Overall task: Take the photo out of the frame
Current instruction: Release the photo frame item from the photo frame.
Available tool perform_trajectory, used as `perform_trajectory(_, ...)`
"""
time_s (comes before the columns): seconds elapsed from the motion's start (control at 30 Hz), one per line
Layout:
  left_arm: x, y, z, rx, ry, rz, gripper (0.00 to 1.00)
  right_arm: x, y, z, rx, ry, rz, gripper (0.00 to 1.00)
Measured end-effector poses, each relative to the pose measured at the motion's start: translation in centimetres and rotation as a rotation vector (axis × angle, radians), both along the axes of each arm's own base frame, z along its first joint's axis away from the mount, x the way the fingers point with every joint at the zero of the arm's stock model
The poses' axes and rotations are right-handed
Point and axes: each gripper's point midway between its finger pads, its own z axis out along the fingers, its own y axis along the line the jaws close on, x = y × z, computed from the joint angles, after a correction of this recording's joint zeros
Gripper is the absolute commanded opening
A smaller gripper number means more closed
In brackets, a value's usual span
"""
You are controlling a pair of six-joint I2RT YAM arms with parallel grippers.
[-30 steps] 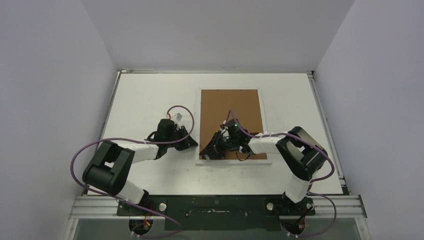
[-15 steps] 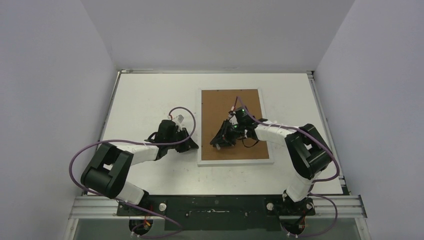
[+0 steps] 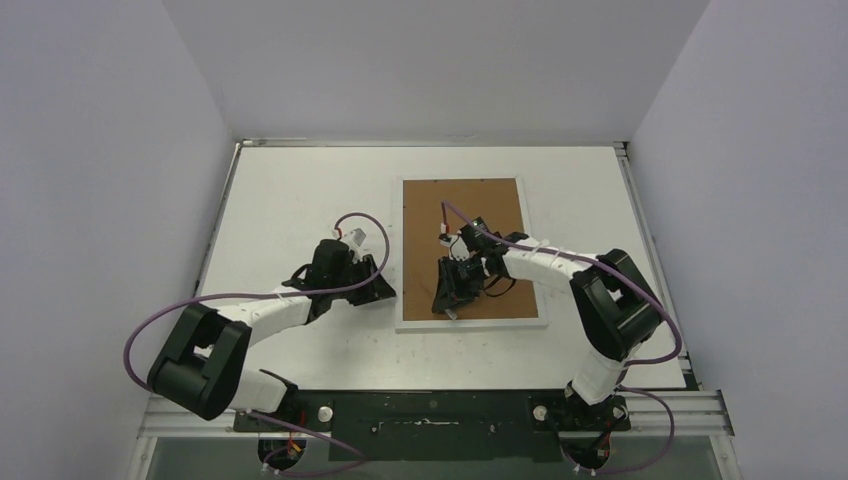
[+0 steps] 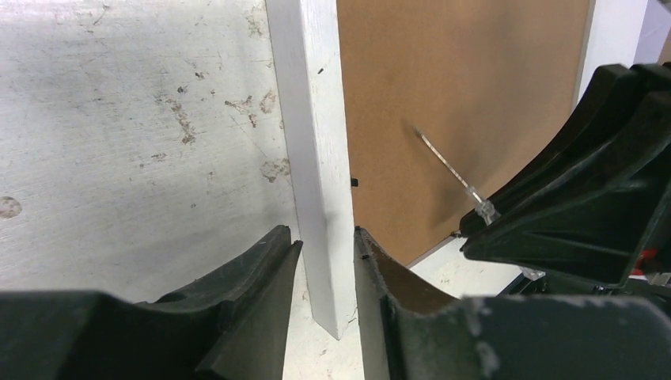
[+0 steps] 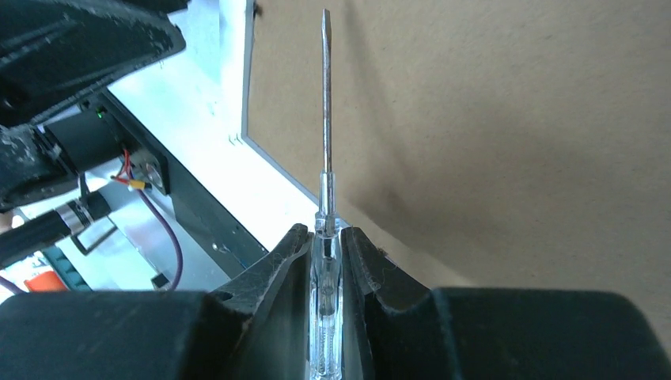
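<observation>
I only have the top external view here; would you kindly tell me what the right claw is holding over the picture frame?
Observer: A thin screwdriver with a clear handle, pinched in the right claw.
Operator: Thank you; where is its tip?
Observer: Over the brown backing, near the frame's inner edge.
Operator: And the left claw, please?
Observer: Its fingers straddle the frame's white border, one each side; whether they pinch it, I cannot tell.

White frame flat, brown back up
</observation>
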Motion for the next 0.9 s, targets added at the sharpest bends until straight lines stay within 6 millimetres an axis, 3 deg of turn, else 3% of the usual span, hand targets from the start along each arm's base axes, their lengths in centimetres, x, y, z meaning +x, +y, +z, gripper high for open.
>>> perform_trajectory(0.17, 0.2, 0.0, 0.3, -0.006, -0.01, 0.007, 0.37, -1.2, 0.4, -0.3, 0.006, -0.002, 0.055, 0.05)
perform_trajectory(0.37, 0.6, -0.8, 0.6, -0.052, -0.012, 0.014, 0.25, -2.4, 1.6, -0.9, -0.007, 0.006, 0.106, 0.05)
perform_trajectory(0.9, 0.4, -1.1, -1.2, -0.058, 0.036, 0.025, 0.17, -1.7, 3.7, -1.1, 0.018, 0.018, 0.088, 0.05)
